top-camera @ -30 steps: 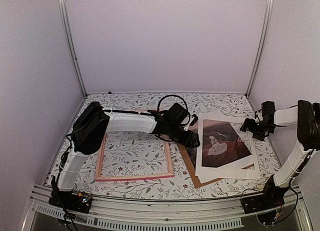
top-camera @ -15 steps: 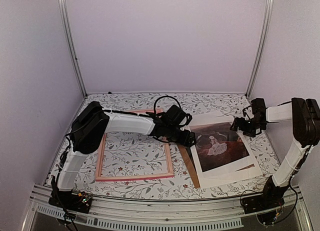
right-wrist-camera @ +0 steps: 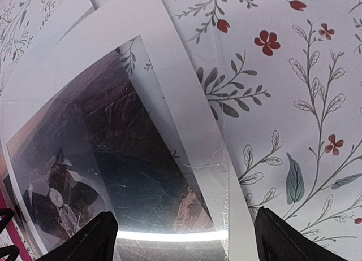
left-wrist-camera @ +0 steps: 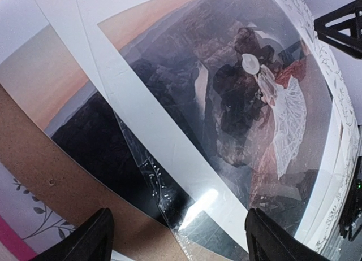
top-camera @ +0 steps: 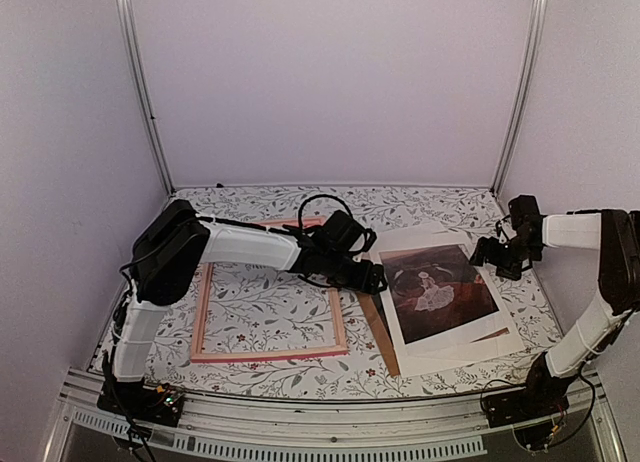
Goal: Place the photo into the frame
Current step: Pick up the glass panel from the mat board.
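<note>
The photo (top-camera: 437, 290), dark with a pale figure, lies flat at right centre under a white mat (top-camera: 455, 354) and shows through its window. The pink frame (top-camera: 338, 317) lies to its left with only the floral table inside it. My left gripper (top-camera: 376, 278) hovers open over the stack's left edge; in the left wrist view the photo (left-wrist-camera: 237, 97) fills the picture and the gripper (left-wrist-camera: 178, 244) holds nothing. My right gripper (top-camera: 492, 254) is open at the stack's far right corner. In the right wrist view the gripper (right-wrist-camera: 186, 241) spans the photo (right-wrist-camera: 107, 153), also holding nothing.
A brown backing board (top-camera: 381, 332) pokes out from under the mat on the frame side. A clear glossy sheet (right-wrist-camera: 169, 216) lies on the stack and reflects light. Metal posts and pale walls enclose the table. The left arm stretches over the frame's far edge.
The mat and photo have shifted and settled flatter, slightly toward the frame. My right gripper swung in toward the stack's far corner, then eased back. My left gripper drew back a little to the left.
</note>
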Controlling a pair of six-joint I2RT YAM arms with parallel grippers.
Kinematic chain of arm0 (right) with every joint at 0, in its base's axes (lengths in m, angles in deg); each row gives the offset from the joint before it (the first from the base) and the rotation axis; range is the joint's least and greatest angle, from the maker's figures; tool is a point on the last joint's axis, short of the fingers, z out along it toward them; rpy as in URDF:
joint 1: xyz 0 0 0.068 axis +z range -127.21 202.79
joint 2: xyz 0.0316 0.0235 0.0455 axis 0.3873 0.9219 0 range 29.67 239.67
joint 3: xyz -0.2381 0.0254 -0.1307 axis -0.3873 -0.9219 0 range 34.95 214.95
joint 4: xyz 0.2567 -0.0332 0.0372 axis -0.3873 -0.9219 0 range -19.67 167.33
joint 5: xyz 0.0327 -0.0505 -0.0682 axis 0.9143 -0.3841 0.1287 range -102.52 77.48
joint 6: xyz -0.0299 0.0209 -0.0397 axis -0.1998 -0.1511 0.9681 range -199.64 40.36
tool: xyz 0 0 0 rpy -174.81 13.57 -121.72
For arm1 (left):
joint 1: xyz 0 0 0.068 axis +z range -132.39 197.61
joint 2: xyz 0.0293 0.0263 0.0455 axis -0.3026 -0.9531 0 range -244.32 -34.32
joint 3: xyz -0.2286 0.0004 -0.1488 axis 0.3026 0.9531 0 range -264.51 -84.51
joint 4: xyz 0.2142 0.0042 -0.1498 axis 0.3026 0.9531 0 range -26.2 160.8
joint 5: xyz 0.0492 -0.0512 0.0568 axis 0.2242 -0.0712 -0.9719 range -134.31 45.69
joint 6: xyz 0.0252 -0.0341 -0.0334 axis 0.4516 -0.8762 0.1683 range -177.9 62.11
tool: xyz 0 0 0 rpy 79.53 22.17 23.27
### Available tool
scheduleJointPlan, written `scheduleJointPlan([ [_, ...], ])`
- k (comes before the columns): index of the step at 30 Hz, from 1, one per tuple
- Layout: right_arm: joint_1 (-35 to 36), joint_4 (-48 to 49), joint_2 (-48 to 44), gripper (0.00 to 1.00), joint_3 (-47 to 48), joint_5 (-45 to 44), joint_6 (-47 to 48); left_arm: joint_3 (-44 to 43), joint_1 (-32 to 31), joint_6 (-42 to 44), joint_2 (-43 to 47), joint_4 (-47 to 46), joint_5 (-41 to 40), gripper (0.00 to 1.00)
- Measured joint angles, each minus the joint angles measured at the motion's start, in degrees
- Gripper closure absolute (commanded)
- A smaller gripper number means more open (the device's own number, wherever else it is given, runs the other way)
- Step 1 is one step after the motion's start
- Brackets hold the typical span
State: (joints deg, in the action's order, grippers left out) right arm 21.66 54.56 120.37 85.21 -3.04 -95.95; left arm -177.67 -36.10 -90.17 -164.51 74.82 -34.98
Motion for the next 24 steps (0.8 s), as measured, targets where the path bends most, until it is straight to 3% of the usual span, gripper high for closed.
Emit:
scheduleJointPlan([
  [14, 0.0, -0.8, 1.2, 0.23, -0.8, 3.1, -0.5, 0.2, 0.0, -1.4, 0.0, -0.9, 2.1, 0.20],
  [24, 0.0, 0.1, 3.1, 0.24, -1.1, 4.5, -0.5, 0.3, 0.0, -2.1, 0.0, -1.1, 2.3, 0.20],
])
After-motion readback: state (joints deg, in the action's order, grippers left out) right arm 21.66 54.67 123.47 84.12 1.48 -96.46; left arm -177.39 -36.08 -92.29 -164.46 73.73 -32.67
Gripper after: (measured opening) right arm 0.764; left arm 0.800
